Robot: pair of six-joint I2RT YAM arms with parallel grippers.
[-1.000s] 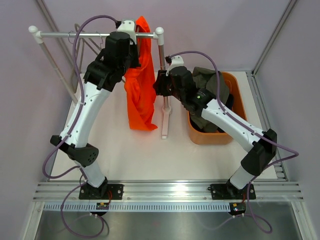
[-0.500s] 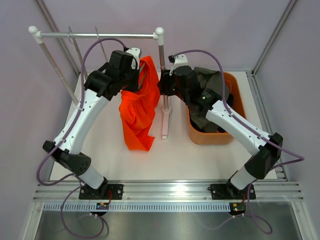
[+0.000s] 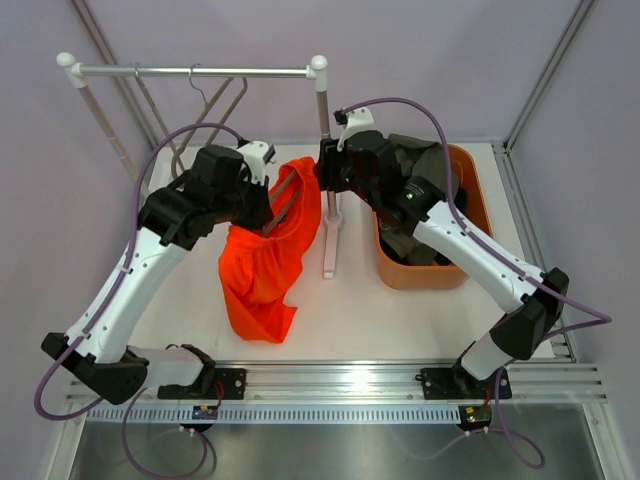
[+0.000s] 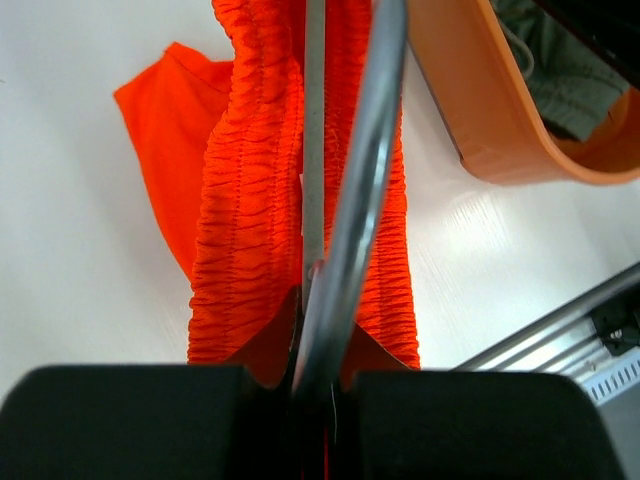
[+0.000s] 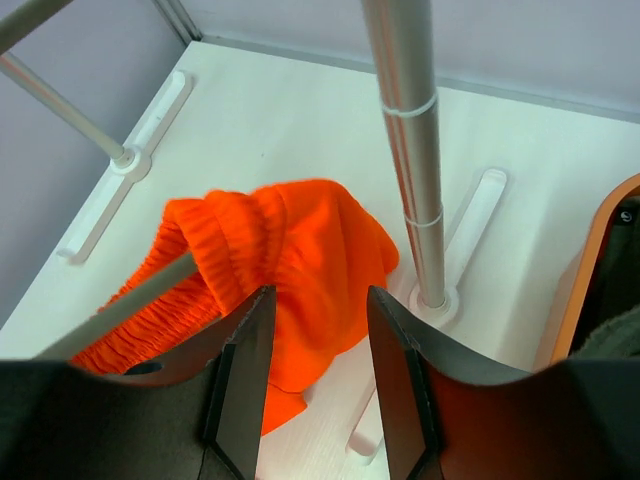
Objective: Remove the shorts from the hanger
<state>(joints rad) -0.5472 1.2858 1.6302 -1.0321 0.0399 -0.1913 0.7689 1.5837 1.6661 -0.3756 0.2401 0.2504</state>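
Check the left gripper (image 3: pixel 266 200) first. Its jaws are closed on the metal hanger (image 4: pixel 352 190), and the left wrist view shows the wire running straight into the pinch between the two black fingers. The hanger is off the rack rail (image 3: pixel 200 71). It is held low over the table (image 3: pixel 350 315), tilted, with its far end pointing toward the rack post (image 3: pixel 326 190).

The orange shorts (image 3: pixel 262 268) are on the hanger — the gathered waistband is threaded around its wires. The legs drop away below, and the lower part appears to lie bunched on the table.

Now read the right gripper (image 5: pixel 315 365). Its jaws stand wide apart with nothing between them. In the top view it sits just beside the rack post, at the end of the shorts nearest that post. In the right wrist view the orange cloth and one hanger wire lie below and ahead of the fingers (image 5: pixel 240 375) — you cannot tell from either view whether the fingers touch the cloth.

The olive-grey shorts (image 3: pixel 420 160) lie in the orange bin (image 3: pixel 478 205), right of the post and partly under the right arm. Two more wire hangers hang on the rail.
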